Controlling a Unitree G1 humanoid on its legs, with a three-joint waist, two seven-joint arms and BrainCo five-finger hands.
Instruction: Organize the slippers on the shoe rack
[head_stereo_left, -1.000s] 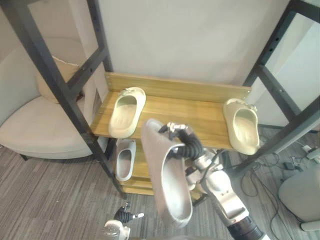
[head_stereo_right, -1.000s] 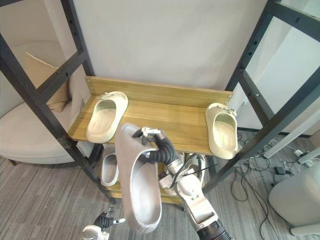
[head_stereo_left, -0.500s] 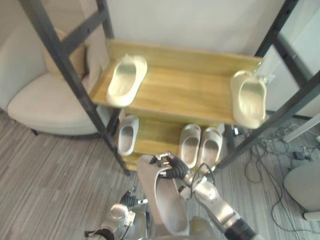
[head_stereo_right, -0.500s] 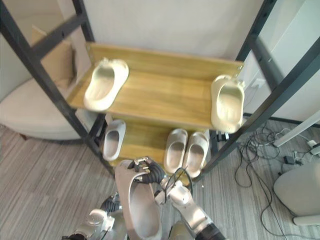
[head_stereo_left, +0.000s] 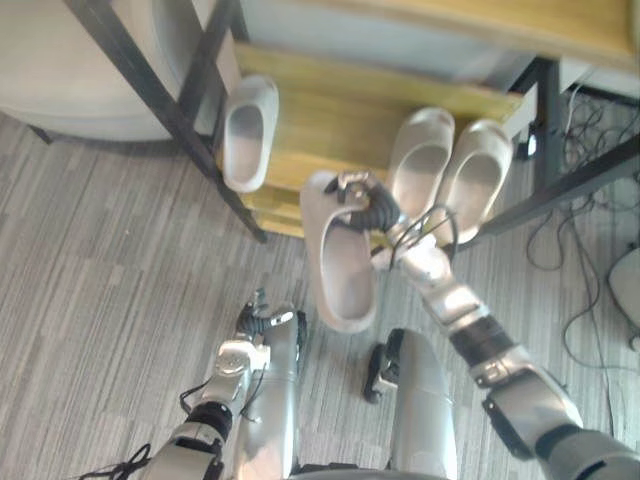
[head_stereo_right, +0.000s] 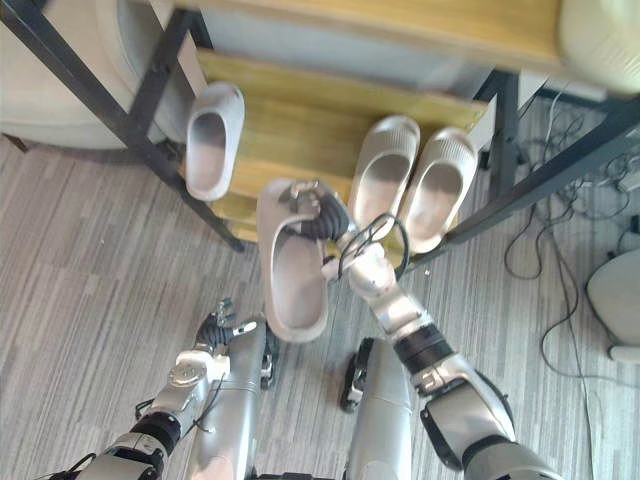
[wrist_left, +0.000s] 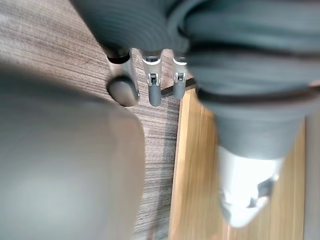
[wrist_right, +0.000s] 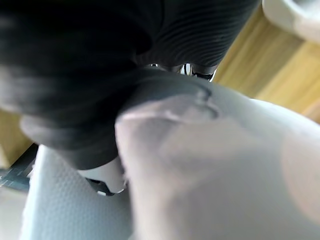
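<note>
Grey slipper (head_stereo_left: 337, 270) in carry, not yet racked.

Left eye view: it hangs lengthwise over the striped grey carpet (head_stereo_left: 100, 250), just in front of the shoe rack (head_stereo_left: 330, 105). The right hand (head_stereo_left: 365, 205) has its fingers curled round the upper at the slipper's far end. The left hand (head_stereo_left: 262, 318) sits low at near left. On the low wooden shelf a lone grey slipper (head_stereo_left: 248, 130) lies at the left and a grey pair (head_stereo_left: 422, 160) side by side at the right, with bare planks between.

Right eye view: same layout. The lone slipper looks like the held one's mate. Judged step: transport to the shelf. The next move calls for a reach forward and left, setting it sole-down beside the mate, then uncurling the fingers.

Left wrist view: fingers (wrist_left: 154, 85) straight, slightly apart, holding nothing, above the carpet and the shelf edge.

Right wrist view: the slipper appears as one-piece moulded foam, matt and rounded, with a finely dimpled patch. Probably light and a little squashy.
</note>
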